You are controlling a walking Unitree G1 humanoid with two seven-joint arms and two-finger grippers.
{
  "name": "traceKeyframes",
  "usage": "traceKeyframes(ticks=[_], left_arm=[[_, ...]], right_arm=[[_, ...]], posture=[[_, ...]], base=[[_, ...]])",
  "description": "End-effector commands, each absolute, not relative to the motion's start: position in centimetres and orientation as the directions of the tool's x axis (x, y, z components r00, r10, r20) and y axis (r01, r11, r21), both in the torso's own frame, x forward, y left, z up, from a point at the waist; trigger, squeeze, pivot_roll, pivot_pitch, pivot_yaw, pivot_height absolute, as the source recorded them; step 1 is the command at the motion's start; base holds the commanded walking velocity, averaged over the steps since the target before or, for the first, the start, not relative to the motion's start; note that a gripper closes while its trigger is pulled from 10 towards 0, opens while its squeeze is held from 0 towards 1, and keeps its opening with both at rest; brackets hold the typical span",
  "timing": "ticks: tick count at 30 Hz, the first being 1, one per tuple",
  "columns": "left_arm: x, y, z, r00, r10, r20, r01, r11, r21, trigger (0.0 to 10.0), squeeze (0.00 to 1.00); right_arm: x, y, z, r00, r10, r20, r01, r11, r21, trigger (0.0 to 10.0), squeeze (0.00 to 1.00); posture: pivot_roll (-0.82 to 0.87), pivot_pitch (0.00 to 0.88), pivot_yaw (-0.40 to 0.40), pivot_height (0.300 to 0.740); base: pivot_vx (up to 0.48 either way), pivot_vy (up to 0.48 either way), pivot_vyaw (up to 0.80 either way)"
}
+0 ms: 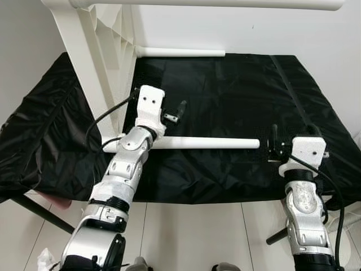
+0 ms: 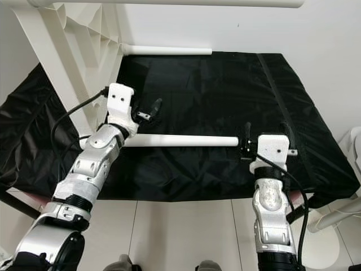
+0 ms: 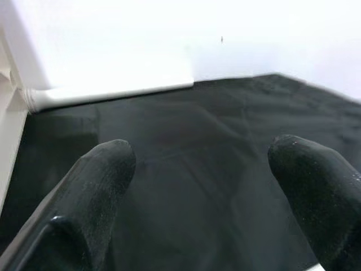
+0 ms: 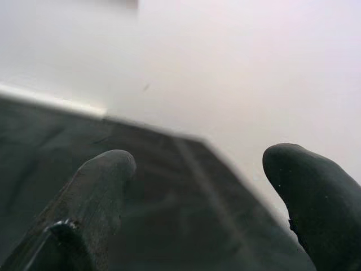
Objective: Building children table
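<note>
Both pincers released, fingers spread, holding nothing. The left pincer hovers above the near white leg, which is plugged into the upended tabletop; the right pincer waits at its free end. Best to steady the leg squarely before pushing. Black cloth covers the desk against a white wall.

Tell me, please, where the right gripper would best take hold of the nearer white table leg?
Probably at the free end of the nearer white table leg, coming from above. It lies flat across the black cloth, its other end seemingly plugged into the white tabletop, and the open right gripper sits just past that tip.
</note>
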State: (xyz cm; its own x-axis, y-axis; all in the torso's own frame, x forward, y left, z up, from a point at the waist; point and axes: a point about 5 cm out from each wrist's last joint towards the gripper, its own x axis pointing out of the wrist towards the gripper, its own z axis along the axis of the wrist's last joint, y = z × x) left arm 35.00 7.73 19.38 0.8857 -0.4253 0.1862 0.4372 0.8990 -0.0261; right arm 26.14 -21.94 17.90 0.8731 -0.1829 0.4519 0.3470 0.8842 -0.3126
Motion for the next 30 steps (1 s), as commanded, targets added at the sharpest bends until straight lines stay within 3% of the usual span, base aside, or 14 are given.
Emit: traceKeyframes(ticks=[1,3,4,6,7,8,10,14,15,16,24,30], left_arm=[[33.9,6.6,19.2,0.757,-0.629,0.176,0.641,0.767,-0.016,10.0,0.00],[33.9,6.6,19.2,0.757,-0.629,0.176,0.641,0.767,-0.016,10.0,0.00],[33.0,6.5,19.1,0.708,-0.683,0.180,0.697,0.717,-0.018,10.0,0.00],[33.0,6.5,19.1,0.708,-0.683,0.180,0.697,0.717,-0.018,10.0,0.00],[31.9,6.7,18.7,0.655,-0.737,0.167,0.750,0.661,-0.029,10.0,0.00],[31.9,6.7,18.7,0.655,-0.737,0.167,0.750,0.661,-0.029,10.0,0.00],[30.2,7.0,18.2,0.575,-0.805,0.147,0.817,0.572,-0.069,10.0,0.00],[29.9,7.0,18.1,0.557,-0.820,0.134,0.831,0.550,-0.086,10.0,0.00],[28.8,6.8,17.6,0.507,-0.856,0.101,0.861,0.496,-0.115,10.0,0.00],[28.3,6.8,17.4,0.485,-0.870,0.088,0.872,0.473,-0.124,10.0,0.00],[26.3,7.0,16.6,0.405,-0.914,0.025,0.905,0.396,-0.156,10.0,0.00],[26.1,7.5,16.4,0.396,-0.918,0.010,0.907,0.389,-0.162,10.0,0.00]], right_arm=[[26.1,-22.0,19.2,0.841,-0.196,0.504,0.395,0.859,-0.326,10.0,0.00],[26.1,-22.0,19.2,0.841,-0.196,0.504,0.395,0.859,-0.326,10.0,0.00],[26.0,-21.9,20.2,0.813,-0.186,0.552,0.431,0.830,-0.355,10.0,0.00],[26.0,-21.9,20.2,0.813,-0.186,0.552,0.431,0.830,-0.355,10.0,0.00],[26.0,-21.5,21.4,0.778,-0.162,0.607,0.465,0.798,-0.384,10.0,0.00],[26.0,-21.5,21.4,0.778,-0.162,0.607,0.465,0.798,-0.384,10.0,0.00],[26.4,-20.2,23.4,0.747,-0.036,0.664,0.457,0.754,-0.473,10.0,0.00],[26.6,-19.7,24.0,0.743,0.023,0.669,0.438,0.739,-0.512,10.0,0.00],[27.3,-18.6,25.7,0.737,0.156,0.658,0.372,0.719,-0.587,10.0,0.00],[27.5,-18.1,26.4,0.728,0.202,0.655,0.362,0.699,-0.617,10.0,0.00],[27.9,-17.3,29.3,0.668,0.322,0.671,0.383,0.624,-0.681,10.0,0.00],[28.3,-16.3,31.1,0.630,0.424,0.651,0.371,0.571,-0.732,10.0,0.00]], posture=[[-0.04,0.000,0.073,0.740],[-0.04,0.000,0.073,0.740],[-0.03,0.000,0.063,0.740],[-0.03,0.000,0.063,0.740],[-0.01,0.000,0.049,0.740],[-0.01,0.000,0.049,0.740],[0.00,0.000,0.034,0.740],[0.00,0.000,0.031,0.740],[0.00,0.000,0.016,0.740],[0.00,0.000,0.016,0.740],[0.00,0.000,-0.002,0.740],[0.01,0.000,-0.008,0.740]], base=[[0.000,0.000,0.00],[0.000,0.000,0.00],[0.000,0.000,0.00],[0.000,0.000,0.00],[0.000,0.000,0.00],[0.000,0.000,0.00],[0.000,0.000,0.00],[0.000,0.000,0.00],[0.000,0.000,0.00],[0.000,0.000,0.00],[0.000,0.000,0.00],[0.000,0.000,0.00]])
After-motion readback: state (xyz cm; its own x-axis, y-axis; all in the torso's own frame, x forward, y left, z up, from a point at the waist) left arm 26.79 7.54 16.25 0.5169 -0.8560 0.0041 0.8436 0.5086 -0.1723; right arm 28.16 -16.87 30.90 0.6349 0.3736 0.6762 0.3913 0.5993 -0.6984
